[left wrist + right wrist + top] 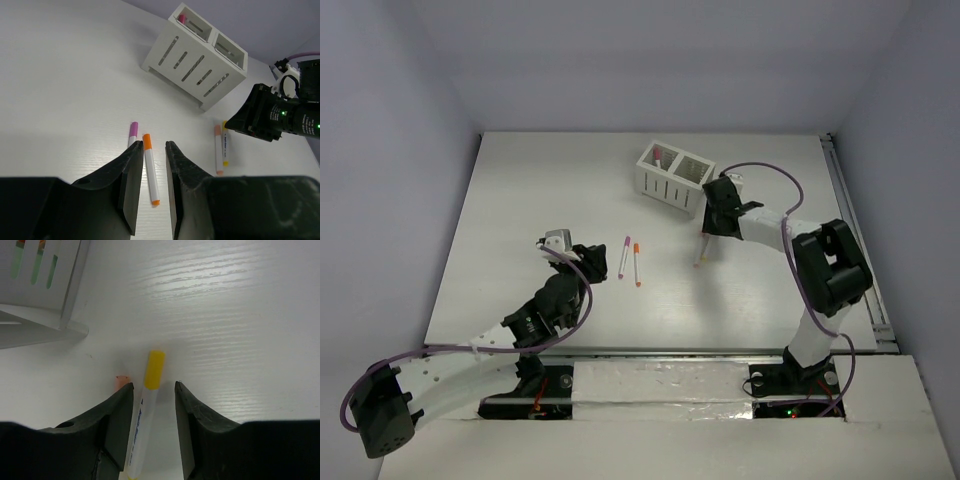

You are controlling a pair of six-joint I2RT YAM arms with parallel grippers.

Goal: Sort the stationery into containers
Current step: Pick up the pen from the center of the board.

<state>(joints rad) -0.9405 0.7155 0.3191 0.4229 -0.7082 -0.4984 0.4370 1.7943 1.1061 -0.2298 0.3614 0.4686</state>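
Note:
The white two-compartment box (675, 178) stands at the back middle, with a magenta-capped pen (181, 19) in its left compartment. A purple-capped pen (624, 256) and an orange-capped pen (637, 264) lie side by side on the table. My left gripper (605, 262) is open, and its jaws (154, 145) are high over the table. My right gripper (710, 232) is open, just right of the box. Its jaws (154, 385) straddle a yellow-capped pen (150, 390). A pink-capped pen (120, 382) lies just outside the left finger.
The box (35, 290) is close on the right gripper's far left, and green and orange items show through its slots. The right arm (270, 117) looms over the two pens (221, 150) in the left wrist view. A rail runs along the table's right edge (855, 230).

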